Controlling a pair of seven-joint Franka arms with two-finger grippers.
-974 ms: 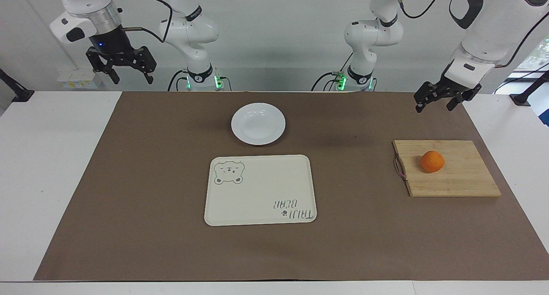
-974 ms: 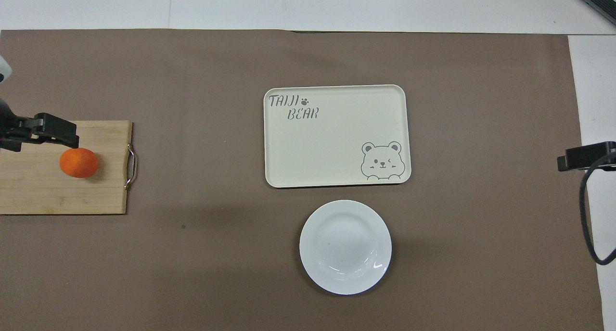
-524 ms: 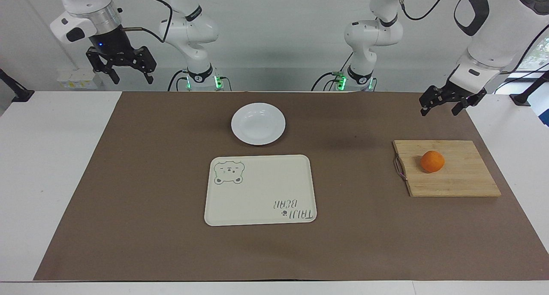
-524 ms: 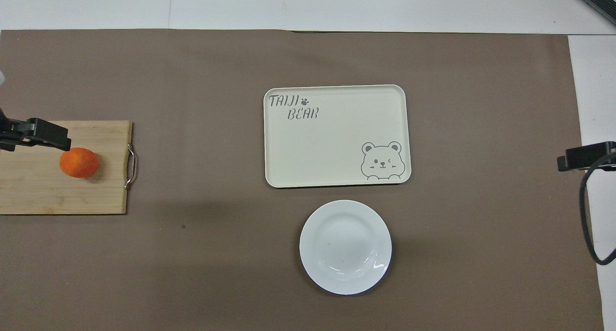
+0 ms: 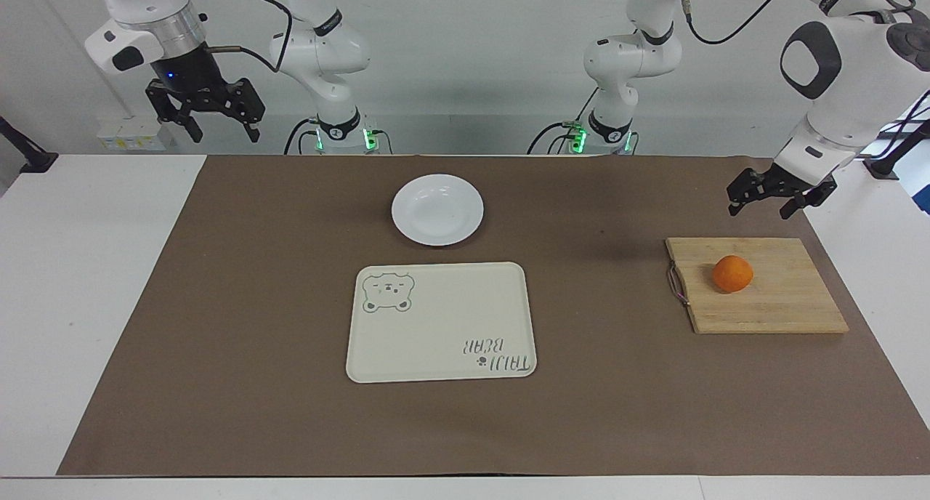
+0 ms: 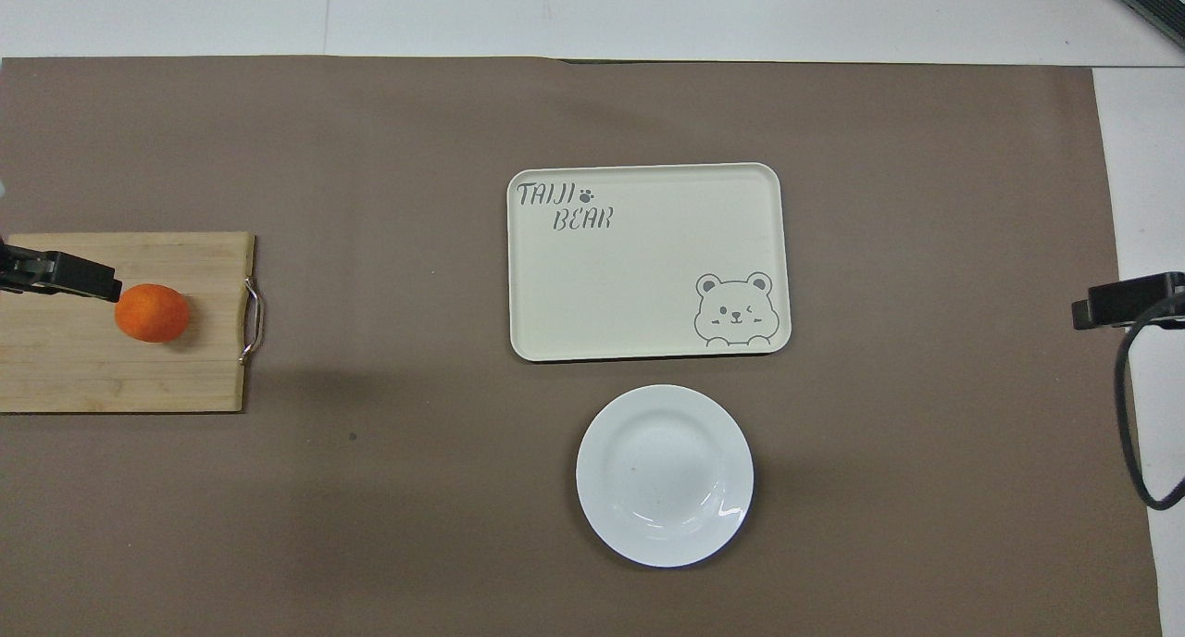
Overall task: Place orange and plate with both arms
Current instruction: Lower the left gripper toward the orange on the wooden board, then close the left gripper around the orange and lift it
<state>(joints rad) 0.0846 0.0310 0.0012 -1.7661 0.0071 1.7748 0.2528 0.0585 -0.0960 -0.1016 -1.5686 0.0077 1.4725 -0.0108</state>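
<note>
**A:** Two pincers, both spread apart: left pincer (image 5: pixel 775 199) hangs empty, upper right of the frame; right pincer (image 5: pixel 205 115) waits upper left.

**B:** Orange (image 5: pixel 732 274) on the board (image 5: pixel 785 307); plate (image 5: pixel 437 209) above the tray (image 5: pixel 441 322), centre.

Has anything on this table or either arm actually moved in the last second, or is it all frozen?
Only the left gripper moved: it sank lower and slid toward its own end of the table, above the cutting board, fingers open, holding nothing. The orange on that board, the plate, the bear tray and the right gripper, which waits raised and open, stayed as they were.
</note>
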